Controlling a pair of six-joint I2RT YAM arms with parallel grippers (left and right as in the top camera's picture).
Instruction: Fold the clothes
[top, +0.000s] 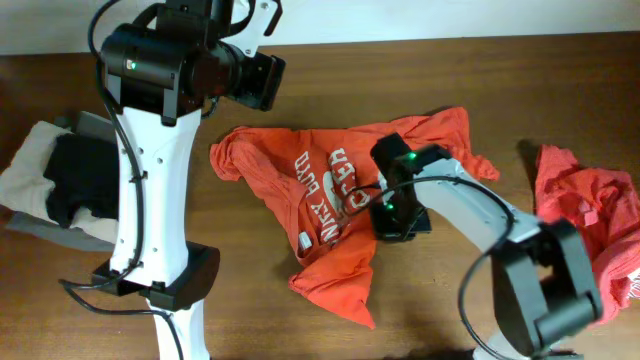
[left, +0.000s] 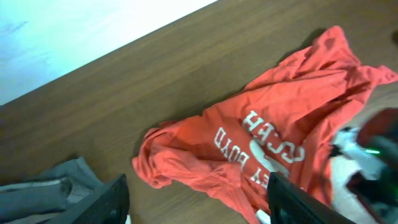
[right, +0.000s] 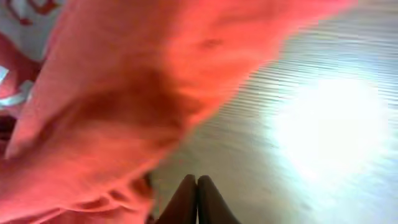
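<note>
Our right gripper (right: 197, 183) is clenched tight beside a drooping fold of the T-shirt (top: 320, 190), low over the surface (top: 520, 90). Whether it has pinched cloth we cannot tell. We judge it sits there to pull the crumpled shirt flat mid-surface. Our left gripper (left: 198, 186) hangs released above the shirt's other end. Another red garment (top: 585, 215) lies at the right edge.

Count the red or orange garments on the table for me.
2. The printed orange-red T-shirt lies crumpled in the middle of the table; a red garment is bunched at its right edge. Others may be hidden underneath.
</note>
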